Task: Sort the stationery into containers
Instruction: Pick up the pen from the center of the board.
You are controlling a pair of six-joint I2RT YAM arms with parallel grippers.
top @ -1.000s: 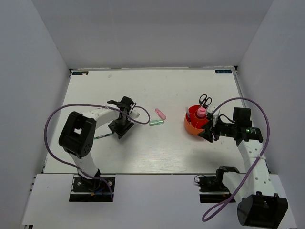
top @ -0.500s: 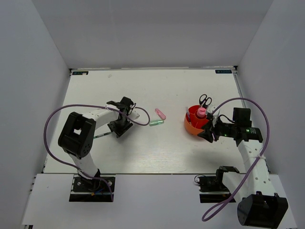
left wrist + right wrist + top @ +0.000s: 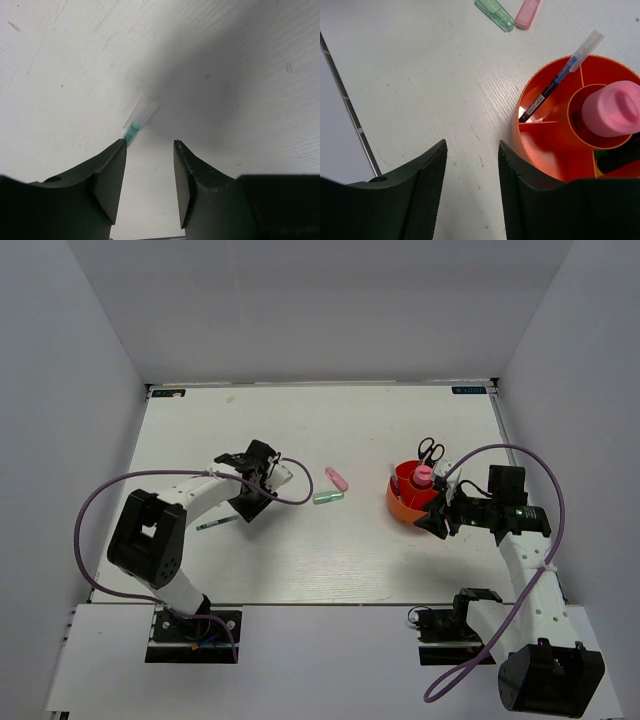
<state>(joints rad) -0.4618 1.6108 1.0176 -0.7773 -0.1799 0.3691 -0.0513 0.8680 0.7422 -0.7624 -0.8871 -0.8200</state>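
My left gripper (image 3: 250, 504) is open, low over the table at one end of a thin green pen (image 3: 215, 525). In the left wrist view the pen's clear cap (image 3: 139, 116) lies just ahead of the left fingertip (image 3: 112, 170), and the pen runs under that finger. A pink marker (image 3: 337, 479) and a pale green marker (image 3: 328, 497) lie mid-table. The orange-red cup (image 3: 402, 506) holds a fat pink tube (image 3: 423, 477), black-handled scissors (image 3: 431, 451) and a thin blue pen (image 3: 555, 82). My right gripper (image 3: 437, 521) is open and empty beside the cup's near rim (image 3: 520, 145).
White walls close in the table on three sides. The purple cable of each arm loops over the table, the left one (image 3: 290, 495) close to the two markers. The markers also show at the top of the right wrist view (image 3: 495, 12).
The left arm's elbow has swung left and down, and its gripper has shifted slightly over the pen's end. The right arm and the cup have not moved.
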